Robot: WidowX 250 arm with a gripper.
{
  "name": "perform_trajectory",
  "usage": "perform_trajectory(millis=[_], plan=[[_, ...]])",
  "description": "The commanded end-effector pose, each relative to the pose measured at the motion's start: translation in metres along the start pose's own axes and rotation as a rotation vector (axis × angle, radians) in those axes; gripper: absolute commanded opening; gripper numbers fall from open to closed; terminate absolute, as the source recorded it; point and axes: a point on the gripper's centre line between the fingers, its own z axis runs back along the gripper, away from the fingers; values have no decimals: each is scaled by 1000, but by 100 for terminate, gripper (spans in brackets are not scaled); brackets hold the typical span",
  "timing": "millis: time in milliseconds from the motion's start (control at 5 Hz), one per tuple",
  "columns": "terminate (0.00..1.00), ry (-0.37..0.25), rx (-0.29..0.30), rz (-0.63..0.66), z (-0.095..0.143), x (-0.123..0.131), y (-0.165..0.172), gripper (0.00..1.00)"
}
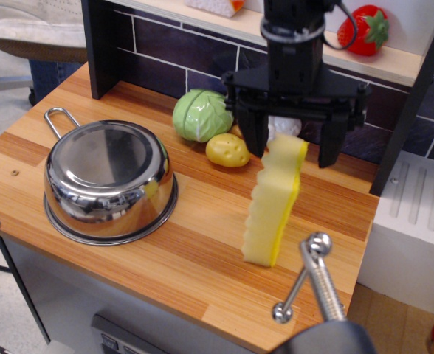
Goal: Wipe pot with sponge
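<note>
Bare surface [195, 251] lies open between pot [108, 179] and upright sponge [274, 199] — passage there. Behind, cabbage [201, 115] and potato [228, 150] crowd the backsplash; the hand [294, 144] straddles the sponge's top, fingers spread.

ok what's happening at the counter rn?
The arm's gripper hangs open over the top end of the yellow sponge, which stands on its short end on the wooden counter; one of the fingers is on each side of it, with no grip yet. The steel pot sits upside down to the left, untouched. Wiping hasn't begun.
</note>
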Motion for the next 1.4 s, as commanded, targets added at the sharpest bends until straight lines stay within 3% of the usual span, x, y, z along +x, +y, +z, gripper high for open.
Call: perform_trajectory(millis=[0,200,400,600,800,1000,1200], plan=[[0,-11,56,34,-8,-5,0,100],[0,-6,73,45,-6,-5,5,0],[0,1,60,66,10,6,12,0],[0,-41,13,97,36,15,36,0],[0,-87,-33,124,66,20,71,0],[0,-83,-73,156,85,21,110,0],[0,-66,-41,158,87,8,143,0]])
